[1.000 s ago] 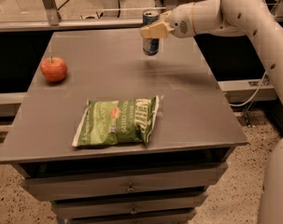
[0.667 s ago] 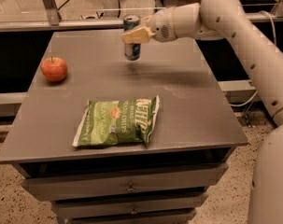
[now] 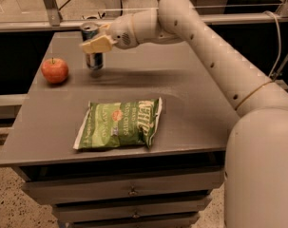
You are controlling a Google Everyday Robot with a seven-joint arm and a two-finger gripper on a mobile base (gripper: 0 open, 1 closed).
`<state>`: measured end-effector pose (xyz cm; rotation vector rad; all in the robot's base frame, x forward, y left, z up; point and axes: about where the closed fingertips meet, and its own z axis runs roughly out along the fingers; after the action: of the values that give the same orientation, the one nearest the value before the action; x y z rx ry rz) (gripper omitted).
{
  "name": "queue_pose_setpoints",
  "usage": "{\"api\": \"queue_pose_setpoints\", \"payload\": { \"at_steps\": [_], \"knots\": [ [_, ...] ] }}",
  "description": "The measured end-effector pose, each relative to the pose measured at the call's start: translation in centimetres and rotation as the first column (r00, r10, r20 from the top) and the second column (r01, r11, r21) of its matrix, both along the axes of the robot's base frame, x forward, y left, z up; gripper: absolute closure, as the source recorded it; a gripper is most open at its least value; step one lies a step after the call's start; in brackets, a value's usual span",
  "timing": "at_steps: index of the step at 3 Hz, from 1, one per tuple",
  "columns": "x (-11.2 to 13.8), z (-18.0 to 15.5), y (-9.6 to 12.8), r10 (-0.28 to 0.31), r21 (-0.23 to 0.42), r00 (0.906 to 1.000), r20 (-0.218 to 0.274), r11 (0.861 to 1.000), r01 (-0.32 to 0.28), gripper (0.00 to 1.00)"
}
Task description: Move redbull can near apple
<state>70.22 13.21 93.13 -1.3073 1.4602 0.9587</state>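
Note:
The redbull can is upright, held just above or at the table top at the back left. My gripper is shut on it around its upper half, with cream fingers across the can. The white arm reaches in from the right. The red-orange apple sits on the table a short way to the left of the can, apart from it.
A green chip bag lies flat near the front middle of the grey table. Drawers run below the front edge. A railing and dark gap lie behind the table.
My gripper has carried the can leftward across the back of the table, from the right side to close beside the apple, and lower. Apple and chip bag have not moved.

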Motion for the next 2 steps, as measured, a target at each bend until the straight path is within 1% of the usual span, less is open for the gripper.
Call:
{"api": "queue_pose_setpoints", "payload": {
  "at_steps": [1, 2],
  "knots": [
    [-1.4, 0.2, 3.9, 0.075, 0.021, 0.9971, 0.013, 0.997, -0.075, 0.85],
    [-2.5, -0.6, 6.0, 0.129, 0.027, 0.9911, 0.033, 0.991, -0.130, 0.62]
  ]
}}
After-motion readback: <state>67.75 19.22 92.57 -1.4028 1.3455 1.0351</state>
